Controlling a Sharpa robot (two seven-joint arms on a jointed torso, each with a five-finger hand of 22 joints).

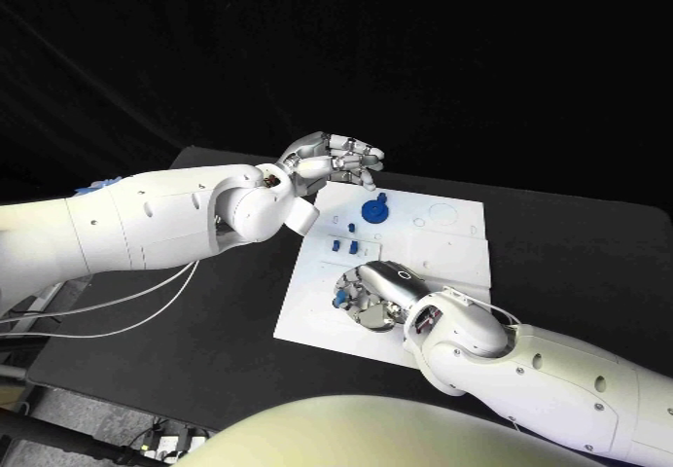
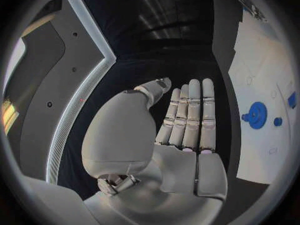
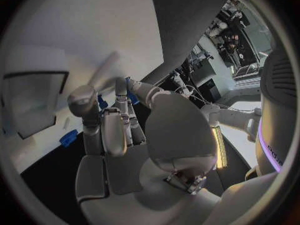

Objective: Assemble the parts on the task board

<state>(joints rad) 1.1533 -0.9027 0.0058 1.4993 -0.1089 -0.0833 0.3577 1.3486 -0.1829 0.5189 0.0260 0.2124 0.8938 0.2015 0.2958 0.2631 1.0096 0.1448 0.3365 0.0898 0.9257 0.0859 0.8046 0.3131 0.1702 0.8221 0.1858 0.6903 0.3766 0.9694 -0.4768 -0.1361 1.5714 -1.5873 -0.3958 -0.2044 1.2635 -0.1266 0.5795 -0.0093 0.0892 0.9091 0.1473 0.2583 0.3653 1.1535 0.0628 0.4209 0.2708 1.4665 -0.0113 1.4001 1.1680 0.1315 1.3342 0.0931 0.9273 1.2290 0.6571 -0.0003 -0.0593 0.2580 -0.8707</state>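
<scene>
Head view: right hand (image 1: pixel 373 295) raised over the task board (image 1: pixel 449 255), fingers curled over small blue parts (image 1: pixel 341 248); probably mid-pick, seating comes next. Left wrist view: left hand (image 2: pixel 187 130) flat, empty, beside the round blue part (image 2: pixel 256 116). Right wrist view: blue pieces between fingers (image 3: pixel 119 120); grip unclear.

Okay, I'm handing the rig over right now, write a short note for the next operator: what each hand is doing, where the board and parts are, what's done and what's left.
Left hand: open, fingers straight, holding nothing, raised at the far left corner of the task board.
Right hand: raised over the near left part of the board, fingers curled over small blue parts; whether it actually grips one cannot be told.
Parts: a round blue part sits near the board's far edge; small blue pieces stand left of the middle.
Done: unclear how many are seated.
Left: assembly looks unfinished; check the right hand's grasp first.
</scene>
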